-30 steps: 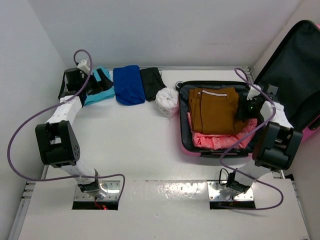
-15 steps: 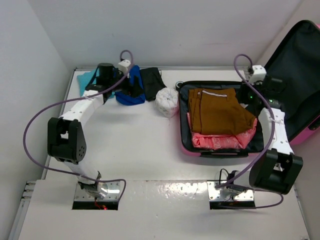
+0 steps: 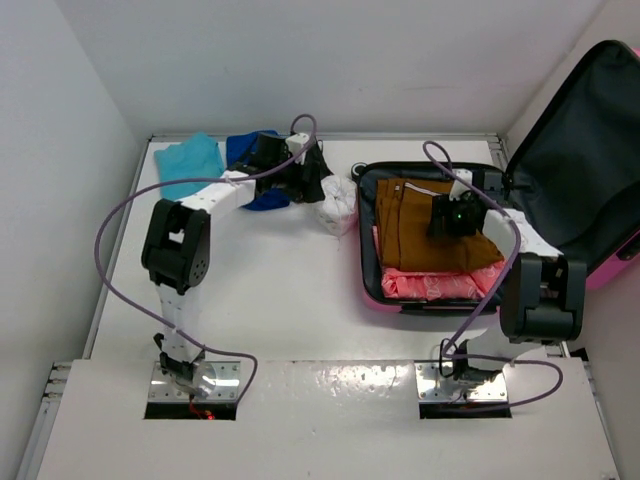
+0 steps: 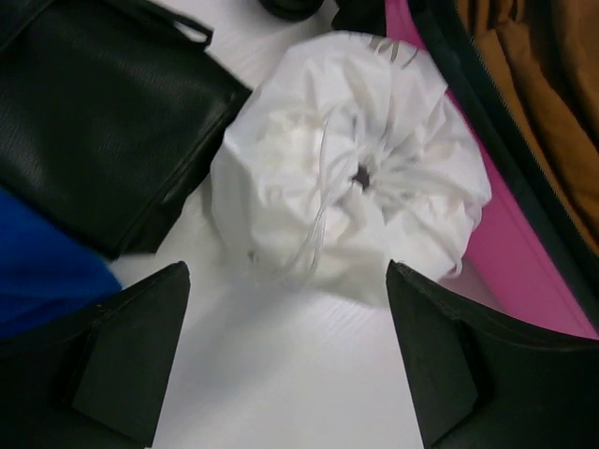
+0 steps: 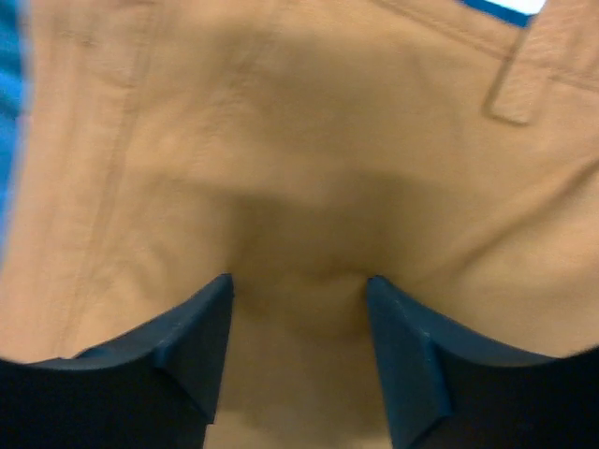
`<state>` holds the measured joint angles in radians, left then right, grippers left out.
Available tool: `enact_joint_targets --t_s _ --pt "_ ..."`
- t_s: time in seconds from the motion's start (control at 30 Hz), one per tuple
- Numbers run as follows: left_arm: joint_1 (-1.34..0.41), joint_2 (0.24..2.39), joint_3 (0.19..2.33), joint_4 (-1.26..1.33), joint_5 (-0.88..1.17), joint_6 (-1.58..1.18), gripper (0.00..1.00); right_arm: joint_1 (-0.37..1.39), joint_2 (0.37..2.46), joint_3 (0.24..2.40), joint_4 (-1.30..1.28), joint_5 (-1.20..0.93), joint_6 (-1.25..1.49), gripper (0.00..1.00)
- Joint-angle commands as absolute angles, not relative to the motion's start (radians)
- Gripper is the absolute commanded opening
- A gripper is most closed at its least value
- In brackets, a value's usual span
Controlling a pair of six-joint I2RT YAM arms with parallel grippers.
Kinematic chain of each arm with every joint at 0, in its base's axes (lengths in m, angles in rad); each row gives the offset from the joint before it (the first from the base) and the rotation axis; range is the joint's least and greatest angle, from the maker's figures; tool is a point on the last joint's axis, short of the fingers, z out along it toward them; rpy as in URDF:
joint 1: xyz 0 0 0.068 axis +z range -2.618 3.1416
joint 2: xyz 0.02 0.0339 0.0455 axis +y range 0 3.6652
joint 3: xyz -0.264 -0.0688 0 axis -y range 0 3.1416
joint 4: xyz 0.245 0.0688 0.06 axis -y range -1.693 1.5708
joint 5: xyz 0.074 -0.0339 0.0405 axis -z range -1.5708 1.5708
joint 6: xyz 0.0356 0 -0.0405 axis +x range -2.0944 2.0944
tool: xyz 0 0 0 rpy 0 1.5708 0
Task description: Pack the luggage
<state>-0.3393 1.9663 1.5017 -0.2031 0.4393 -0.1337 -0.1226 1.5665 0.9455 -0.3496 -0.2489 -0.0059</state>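
Pink hard-shell luggage [image 3: 371,293] lies open at the right side of the table [image 3: 280,300]. Its lid [image 3: 580,170] stands raised against the right wall, dark lining showing.

Contents of the lower shell: brown trousers [image 3: 415,235] on top, folded, over a pink garment [image 3: 430,284] that shows along the near edge.

Right gripper [image 3: 452,216] is inside the shell, down on the trousers. The wrist view shows its fingers [image 5: 201,346] partly spread, tips against the brown cloth, no fold clamped between them.

Left gripper [image 3: 318,186] is over a white drawstring bundle [image 4: 346,178] that sits on the table just beside the luggage's left wall. Fingers [image 4: 131,355] wide apart, holding nothing.

Outside the luggage, along the far edge: black item [image 4: 103,112] touching the bundle, blue cloth [image 3: 240,150], teal cloth [image 3: 190,165].
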Motion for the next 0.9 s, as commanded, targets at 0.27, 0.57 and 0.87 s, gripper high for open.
enact_joint_targets --t_s 0.27,0.57,0.87 --pt "-0.396 2.177 1.712 -0.210 0.417 -0.264 0.71 -0.097 1.359 1.114 -0.403 -0.524 0.173 0.79" --pt "-0.396 2.134 1.626 -0.221 0.420 -0.236 0.13 0.115 1.471 1.213 -0.292 -0.408 0.259 0.85" --pt "-0.386 1.860 1.422 -0.064 0.430 -0.195 0.00 0.305 1.695 1.390 -0.247 -0.212 0.377 0.91"
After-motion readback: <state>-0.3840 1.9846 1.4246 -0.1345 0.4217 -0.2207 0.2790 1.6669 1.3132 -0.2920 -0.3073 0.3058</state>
